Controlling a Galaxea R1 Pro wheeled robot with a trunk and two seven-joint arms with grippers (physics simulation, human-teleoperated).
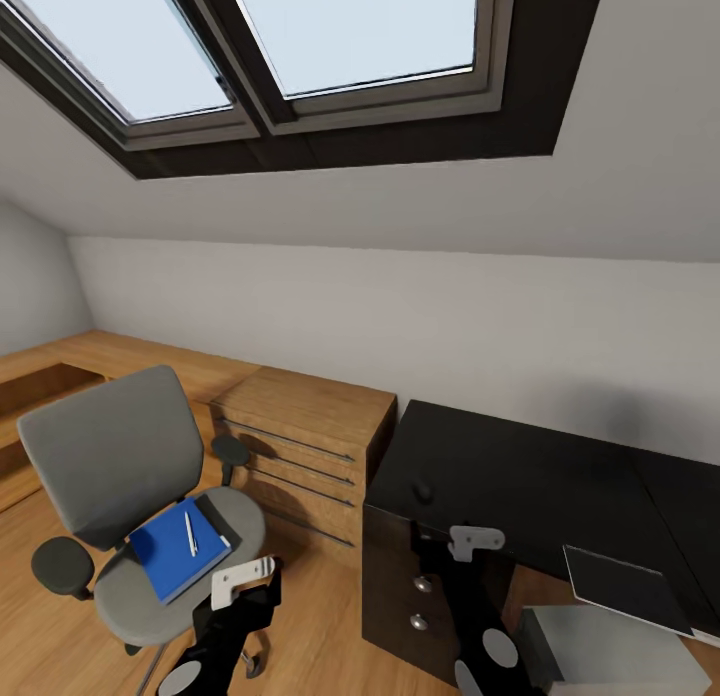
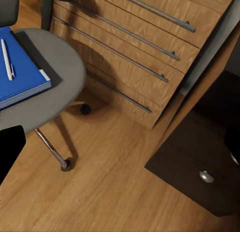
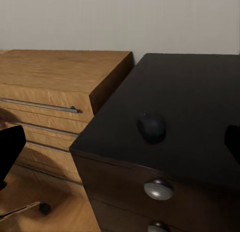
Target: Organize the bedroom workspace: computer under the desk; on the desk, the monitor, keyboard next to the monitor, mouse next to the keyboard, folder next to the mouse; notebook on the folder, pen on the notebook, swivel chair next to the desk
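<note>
The blue folder [image 1: 177, 548] lies flat on the swivel chair [image 1: 110, 476] seat, with the white pen [image 1: 190, 533] on top. It looks thin, stiff and light, so grab an edge. The pen may roll off. The mouse [image 3: 151, 127] sits on the bench [image 1: 520, 476]. I cannot tell how open either arm's fingers are.

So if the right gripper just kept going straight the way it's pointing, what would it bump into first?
Most likely the black desk, near the small black mouse sitting close to the desk's front edge, which lies almost dead ahead in the right wrist view. Depth is hard to judge, so it could touch the desktop just before the mouse.
</note>
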